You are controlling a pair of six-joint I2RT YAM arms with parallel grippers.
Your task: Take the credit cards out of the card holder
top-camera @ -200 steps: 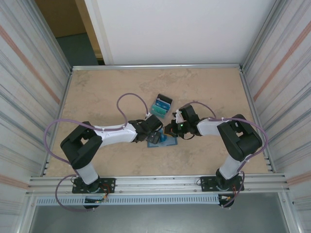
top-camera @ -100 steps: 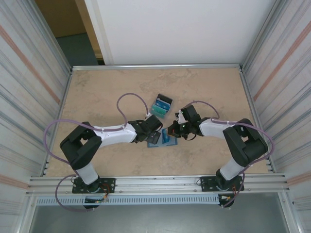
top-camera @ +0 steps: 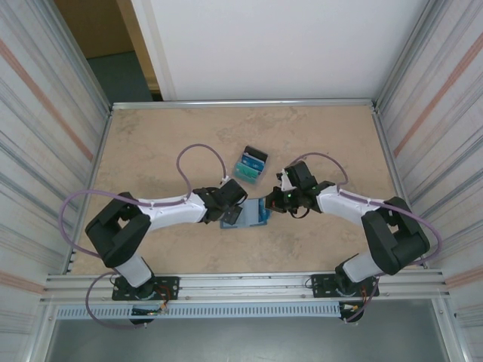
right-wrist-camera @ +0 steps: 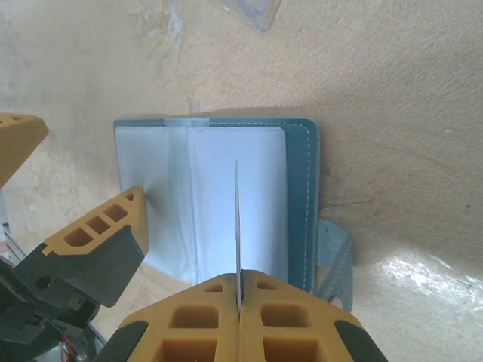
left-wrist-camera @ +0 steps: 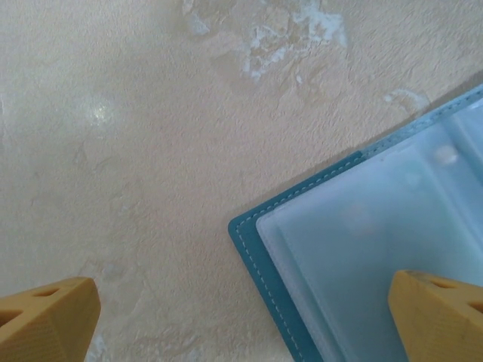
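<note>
Lying open on the counter (top-camera: pixel 317 136), lining up, the holder (right-wrist-camera: pixel 226 181) is sitting between both sets of fingers. The right fingers (right-wrist-camera: pixel 239 292) are clenching a card (right-wrist-camera: pixel 237 219), seen edge-on, standing over the half farther from the left fingers (top-camera: pixel 235 213). Those are hanging spread wide, straddling a holder corner: one tip over a clear pocket, the other over bare counter.

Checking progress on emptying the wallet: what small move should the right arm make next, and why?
Probably move the right gripper toward the clear tray: it is shut on a thin card held edge-on over the open card holder.
</note>
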